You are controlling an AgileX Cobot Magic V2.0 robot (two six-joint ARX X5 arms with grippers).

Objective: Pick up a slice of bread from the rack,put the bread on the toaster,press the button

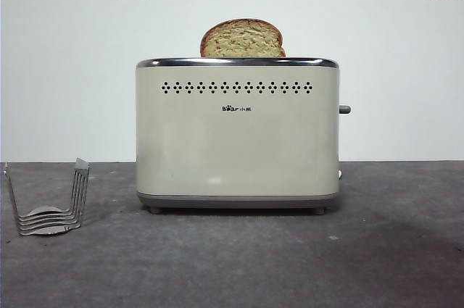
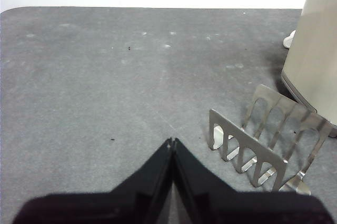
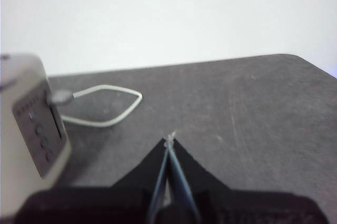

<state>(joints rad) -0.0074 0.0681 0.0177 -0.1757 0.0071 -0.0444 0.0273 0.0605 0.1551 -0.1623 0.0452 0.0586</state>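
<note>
Grey table [image 1: 391, 264]: slice of bread [image 1: 241, 38] in toaster [image 1: 237, 134] (rack [image 1: 51, 203] bare).

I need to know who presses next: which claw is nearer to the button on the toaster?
Right. The right claw hangs shut beside the toaster's side where the button sticks out. The left claw, shut, is by the rack.

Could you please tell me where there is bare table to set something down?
The widest free patch lies beside the toaster on the side of its button, and the strip in front is bare too. The other side is tighter, since the rack stands close to the toaster.
</note>
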